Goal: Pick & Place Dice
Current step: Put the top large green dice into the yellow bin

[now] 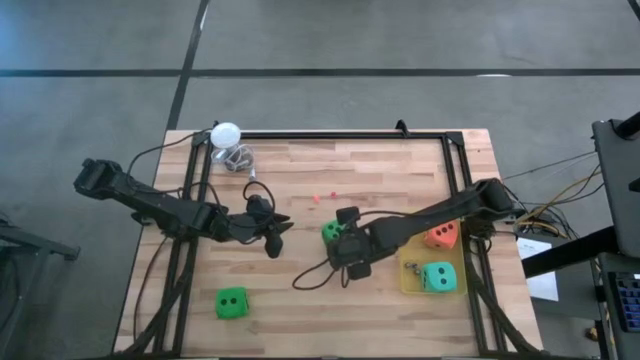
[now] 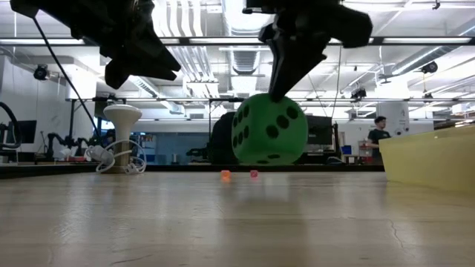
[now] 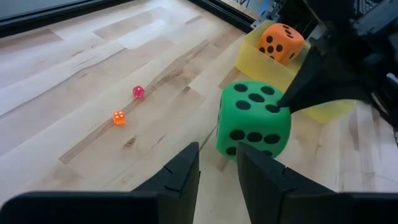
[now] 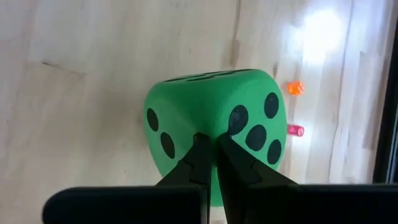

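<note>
A bright green die (image 2: 269, 128) hangs just above the wooden table near its middle, with my right gripper (image 4: 210, 138) shut on it from above. My left gripper (image 3: 217, 149) hovers a little to the die's left, its fingers slightly apart with nothing between them. A second green die (image 1: 231, 303) lies on the table near the front left. A teal die (image 1: 437, 277) and an orange-red die (image 1: 441, 236) sit in a yellow tray (image 1: 410, 285) at the right. My right gripper pinches the green die's soft upper corner (image 3: 277, 107) between its two fingers, where two pip faces meet (image 4: 214, 127). The fingers (image 2: 280, 81) come from above, slanting down. The die hangs below them, tilted and clear of the table.
Two tiny dice, one pink (image 3: 138, 92) and one orange (image 3: 118, 117), lie on the boards beyond the held die. A white ball (image 1: 226, 135) sits on a stand at the far left corner. A black frame (image 1: 330, 135) borders the tabletop.
</note>
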Robot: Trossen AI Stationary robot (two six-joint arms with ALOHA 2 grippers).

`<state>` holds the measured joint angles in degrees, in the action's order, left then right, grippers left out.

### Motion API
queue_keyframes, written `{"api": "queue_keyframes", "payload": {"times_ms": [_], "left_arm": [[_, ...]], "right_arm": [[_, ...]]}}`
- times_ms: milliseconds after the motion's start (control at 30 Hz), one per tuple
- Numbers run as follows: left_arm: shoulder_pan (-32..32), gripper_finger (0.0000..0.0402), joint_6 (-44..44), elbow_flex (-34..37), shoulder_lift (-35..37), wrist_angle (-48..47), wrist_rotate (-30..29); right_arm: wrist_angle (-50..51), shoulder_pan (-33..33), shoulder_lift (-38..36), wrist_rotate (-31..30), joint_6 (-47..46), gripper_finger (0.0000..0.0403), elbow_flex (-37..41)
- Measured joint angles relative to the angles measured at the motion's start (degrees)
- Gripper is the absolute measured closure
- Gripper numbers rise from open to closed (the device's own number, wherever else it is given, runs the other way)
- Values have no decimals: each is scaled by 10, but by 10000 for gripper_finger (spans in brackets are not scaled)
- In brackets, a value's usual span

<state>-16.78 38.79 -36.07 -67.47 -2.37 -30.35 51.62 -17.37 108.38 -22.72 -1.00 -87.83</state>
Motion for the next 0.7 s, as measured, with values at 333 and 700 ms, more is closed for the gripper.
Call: {"api": "queue_keyframes", "payload": {"times_ms": [333,700], "left_arm": [[0,288,0,0,3,-1,0],[0,289,0,0,3,-2,3]], "right_arm": [[68,-18,-11,-18,-59,396,0],[146,-52,-47,-45,-148,396,0]]}}
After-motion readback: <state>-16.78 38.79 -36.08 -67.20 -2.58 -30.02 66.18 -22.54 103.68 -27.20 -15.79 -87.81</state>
